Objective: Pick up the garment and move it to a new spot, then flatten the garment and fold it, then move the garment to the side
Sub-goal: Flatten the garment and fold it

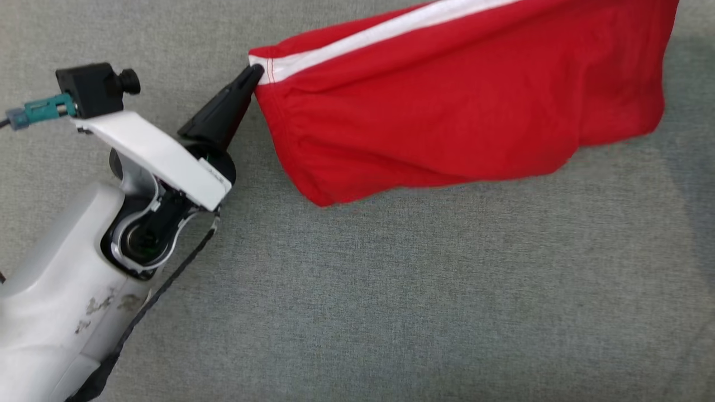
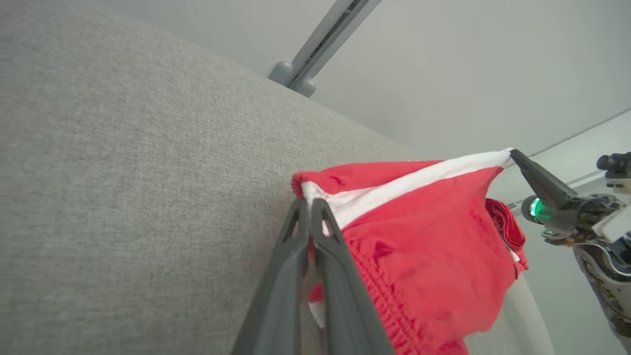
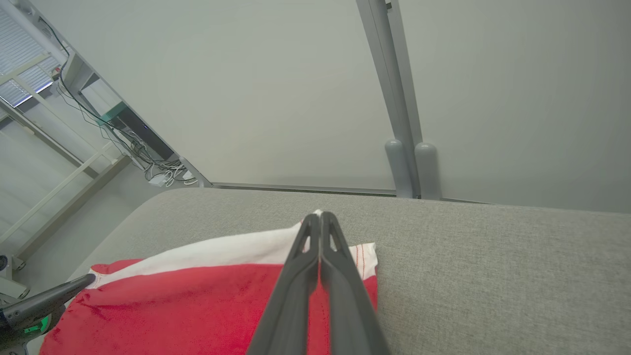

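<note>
Holding the red garment (image 1: 447,106) stretched in the air over the grey fabric surface (image 1: 391,290), the left pincer (image 1: 252,75) and right pincer (image 3: 320,219) each pinch one end of its white-striped edge. Both bites look shallow, right at the hem. A hard pull apart or a quick swing could slip a corner free, dropping the cloth in a heap.

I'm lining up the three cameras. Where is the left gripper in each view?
Head view: left gripper upper left of centre, pinching a white-striped corner of the garment.
Left wrist view: the gripper rises from bottom centre, shut on that corner.
Right wrist view: the gripper at the lower left edge, at the stripe's end.
Shared landmark: the garment's white stripe.
</note>
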{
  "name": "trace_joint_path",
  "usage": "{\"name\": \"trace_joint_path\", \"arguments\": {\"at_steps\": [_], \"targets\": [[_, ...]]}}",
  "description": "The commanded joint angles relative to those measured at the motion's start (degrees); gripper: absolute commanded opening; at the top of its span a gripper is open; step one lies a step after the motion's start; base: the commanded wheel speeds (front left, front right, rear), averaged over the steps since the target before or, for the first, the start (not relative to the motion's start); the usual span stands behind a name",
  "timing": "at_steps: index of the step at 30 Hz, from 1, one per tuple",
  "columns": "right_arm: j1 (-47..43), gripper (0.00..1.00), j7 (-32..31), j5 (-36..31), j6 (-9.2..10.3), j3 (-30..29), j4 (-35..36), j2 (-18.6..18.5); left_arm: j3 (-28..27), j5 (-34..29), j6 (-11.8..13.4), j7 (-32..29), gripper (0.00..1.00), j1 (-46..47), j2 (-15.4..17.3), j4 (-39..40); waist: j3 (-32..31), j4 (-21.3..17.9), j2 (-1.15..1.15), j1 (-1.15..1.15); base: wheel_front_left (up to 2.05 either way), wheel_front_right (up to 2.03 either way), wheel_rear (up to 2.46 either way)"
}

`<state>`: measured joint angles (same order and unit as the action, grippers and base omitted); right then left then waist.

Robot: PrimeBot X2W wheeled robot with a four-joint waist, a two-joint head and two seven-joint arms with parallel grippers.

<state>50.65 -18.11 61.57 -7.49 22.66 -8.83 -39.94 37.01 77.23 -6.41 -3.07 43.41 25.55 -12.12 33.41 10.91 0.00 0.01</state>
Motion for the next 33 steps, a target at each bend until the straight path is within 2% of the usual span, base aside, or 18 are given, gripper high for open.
{"name": "trace_joint_path", "arguments": {"at_steps": [1, 3, 4, 5, 6, 7, 8, 12, 14, 15, 17, 19, 22, 25, 28, 32, 33], "targets": [[1.5, 0.0, 0.2, -0.4, 0.01, 0.47, -1.1, 0.45, -0.08, -0.24, -0.07, 0.02, 0.0, 1.28, -0.2, -0.93, 1.41, 0.34, 0.0, -0.01, 0.0, 0.0, 0.0], [4.46, 0.0, 0.61, -0.44, 0.01, 1.88, -3.98, 1.8, 0.28, -0.71, -0.33, 0.17, 0.0, 2.52, -1.14, -3.26, 2.25, 0.47, 0.0, -0.01, 0.0, 0.0, 0.0], [5.8, 0.31, 1.04, -0.4, 0.02, 2.62, -5.21, 2.32, 0.33, -0.77, -0.43, 0.47, 0.0, 3.14, -1.66, -4.28, 2.57, 0.52, 0.0, -0.01, 0.0, 0.0, 0.0], [6.88, 0.43, 1.62, -0.34, 0.01, 3.32, -6.14, 2.8, 0.41, -0.83, -0.58, 0.65, 0.0, 3.57, -2.05, -5.08, 2.83, 0.57, 0.0, -0.01, 0.0, 0.0, 0.0], [7.6, 1.0, 2.22, -0.14, 0.01, 3.91, -6.92, 3.14, 0.64, -0.84, -0.61, 0.8, 0.36, 3.75, -2.45, -5.91, 2.96, 0.62, 0.0, -0.01, 0.0, 0.0, 0.0], [8.12, 1.0, 3.07, 0.28, 0.01, 4.32, -7.74, 3.32, 0.91, -0.94, -0.64, 0.93, 0.59, 3.79, -2.85, -6.73, 3.0, 0.69, 0.0, -0.01, 0.0, 0.0, 0.0], [8.33, 1.0, 3.92, 0.73, 0.01, 4.68, -8.26, 3.3, 1.07, -0.87, -0.73, 1.06, 1.0, 3.63, -3.26, -7.37, 2.94, 0.77, 0.0, -0.01, 0.0, 0.0, 0.0], [5.9, 1.0, 7.75, 2.51, 0.01, 4.64, -9.51, 0.95, 1.86, -3.29, -0.94, 4.8, 1.0, 2.87, -3.73, -8.71, 1.46, 0.91, 0.0, -0.01, 0.0, 0.0, 0.0], [3.73, 1.0, 8.52, 3.43, 0.01, 4.88, -9.87, -0.46, 2.32, -7.08, -0.76, 9.09, 1.0, 2.13, -3.01, -8.7, 0.35, 0.72, 0.0, -0.01, 0.0, 0.0, 0.0], [2.43, 1.0, 8.45, 4.11, 0.01, 5.0, -10.07, -0.99, 2.55, -9.94, 0.2, 12.04, 1.0, 1.69, -2.61, -8.61, -0.28, 0.63, 0.0, -0.01, 0.0, 0.0, 0.0], [-0.09, 1.0, 7.61, 5.14, 0.01, 5.53, -10.16, -1.89, 3.25, -16.72, 3.73, 16.51, 1.0, 0.42, -1.81, -8.09, -1.46, 0.49, 0.0, -0.01, 0.0, 0.0, 0.0], [-2.51, 1.0, 6.86, 6.1, 0.01, 6.33, -10.47, -2.11, 2.73, -23.27, 8.17, 17.99, 1.0, -1.88, -2.12, -6.66, -2.57, 0.61, 0.0, -0.01, 0.0, 0.0, 0.0], [-5.12, 1.0, 5.97, 6.69, 0.01, 7.31, -11.92, -1.59, -3.17, -32.65, 13.92, 18.28, 1.0, -7.13, -4.86, -0.36, -4.04, 1.51, 0.0, -0.01, 0.0, 0.0, 0.0], [-6.15, 1.0, 5.07, 5.73, 0.01, 8.81, -14.35, -0.73, -8.0, -42.0, 16.99, 18.28, 1.0, -14.41, -8.63, 6.01, -5.26, 3.06, 0.0, -0.01, 0.0, 0.0, 0.0], [-6.41, 1.0, 4.06, 3.97, 0.01, 10.1, -18.49, -0.22, -10.79, -50.07, 18.02, 18.28, 1.0, -20.25, -12.6, 10.79, -6.51, 5.11, 0.0, -0.01, 0.0, 0.0, 0.0], [-6.61, 1.0, 2.48, 1.64, 0.03, 12.26, -25.28, 1.51, -13.31, -56.32, 16.83, 18.29, 1.0, -26.75, -17.6, 13.3, -8.05, 7.84, 0.0, -0.01, 0.0, 0.0, 0.0], [-6.78, 0.97, 1.87, 1.22, 0.03, 12.83, -26.87, 2.1, -13.79, -57.24, 16.38, 18.3, 1.0, -27.87, -18.54, 13.52, -8.45, 8.44, 0.0, -0.01, 0.0, 0.0, 0.0]]}}
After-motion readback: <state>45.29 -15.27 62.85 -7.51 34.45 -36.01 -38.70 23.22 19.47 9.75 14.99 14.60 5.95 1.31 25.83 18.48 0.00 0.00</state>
